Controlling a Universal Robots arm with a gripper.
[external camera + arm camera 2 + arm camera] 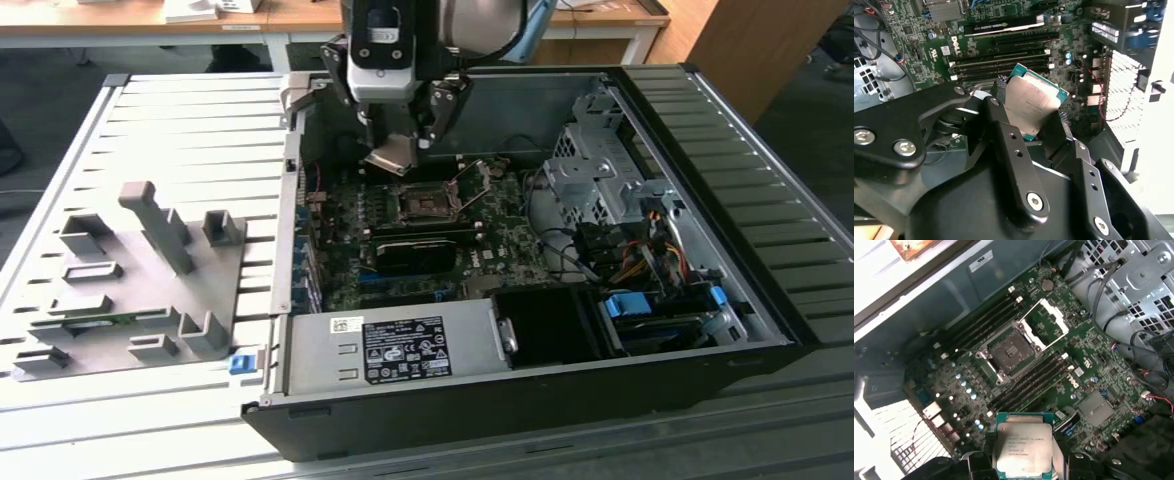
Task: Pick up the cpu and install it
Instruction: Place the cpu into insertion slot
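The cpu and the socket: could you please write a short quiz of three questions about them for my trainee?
1. True or false: the cpu already sits in the socket.
2. Choose one. The gripper is: A) open, B) shut on the cpu, C) shut on a cable.
3. Fill in: in the first wrist view, the socket's metal frame stands ____ (open or closed).
Key: 1 false; 2 B; 3 open.

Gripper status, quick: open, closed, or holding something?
Gripper: closed on the cpu, held above the motherboard, not yet in the socket.
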